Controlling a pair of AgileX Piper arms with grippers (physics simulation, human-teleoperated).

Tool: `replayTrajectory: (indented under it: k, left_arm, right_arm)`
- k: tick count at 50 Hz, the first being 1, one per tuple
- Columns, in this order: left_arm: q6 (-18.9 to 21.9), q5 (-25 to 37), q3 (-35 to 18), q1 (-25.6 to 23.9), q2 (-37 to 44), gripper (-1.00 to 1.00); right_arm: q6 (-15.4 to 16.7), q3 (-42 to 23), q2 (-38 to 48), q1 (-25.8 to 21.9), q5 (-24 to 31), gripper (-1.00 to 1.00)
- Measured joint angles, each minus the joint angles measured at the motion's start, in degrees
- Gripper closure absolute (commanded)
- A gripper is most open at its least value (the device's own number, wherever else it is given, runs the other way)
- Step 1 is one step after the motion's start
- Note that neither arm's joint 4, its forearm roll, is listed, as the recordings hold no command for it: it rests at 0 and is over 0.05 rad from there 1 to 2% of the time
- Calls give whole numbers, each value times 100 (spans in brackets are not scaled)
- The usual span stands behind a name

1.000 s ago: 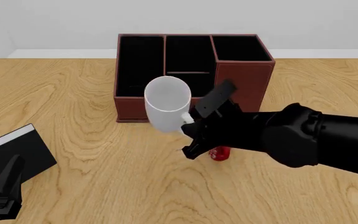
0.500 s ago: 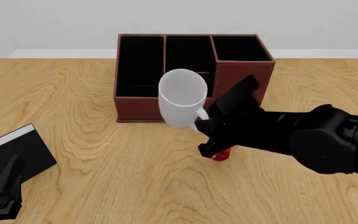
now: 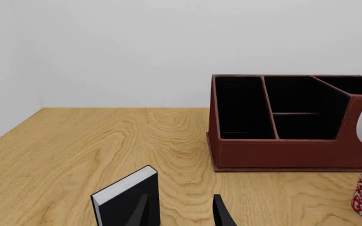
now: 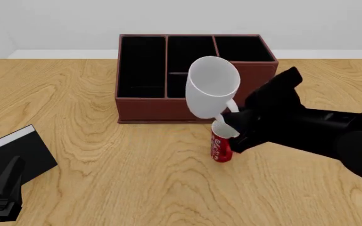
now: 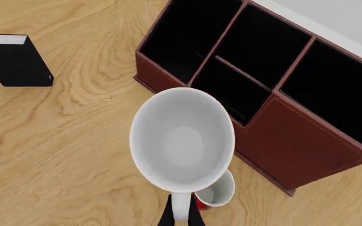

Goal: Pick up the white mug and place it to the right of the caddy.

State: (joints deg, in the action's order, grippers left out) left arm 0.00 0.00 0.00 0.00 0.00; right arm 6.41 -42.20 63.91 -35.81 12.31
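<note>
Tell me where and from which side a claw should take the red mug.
Grip the red mug across its upright body from above or from the table's near side. Its handle is not visible, the white mug held by the right claw hangs over it, and the caddy stands behind it.

The light was bright and even in all three views. Everything looked sharp, with no blur. The tabletop (image 4: pixel 105 179) had only faint, soft shadows. The mug (image 4: pixel 211 92) looked smooth and a little shiny. The caddy (image 4: pixel 144 109) was very dark inside.
</note>
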Motion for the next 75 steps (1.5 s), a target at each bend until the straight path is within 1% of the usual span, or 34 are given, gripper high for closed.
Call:
replayTrajectory:
  k: [28,54,75]
  left_arm:
    - [0,0,0,0,0,-100]
    - [0,0,0,0,0,-100]
    - [0,0,0,0,0,-100]
  right_arm:
    - [-73,322,-781,968,356,100]
    - [-408,777,-1142,1818,310,100]
    - [-653,1193,-1593,2441,343,100]
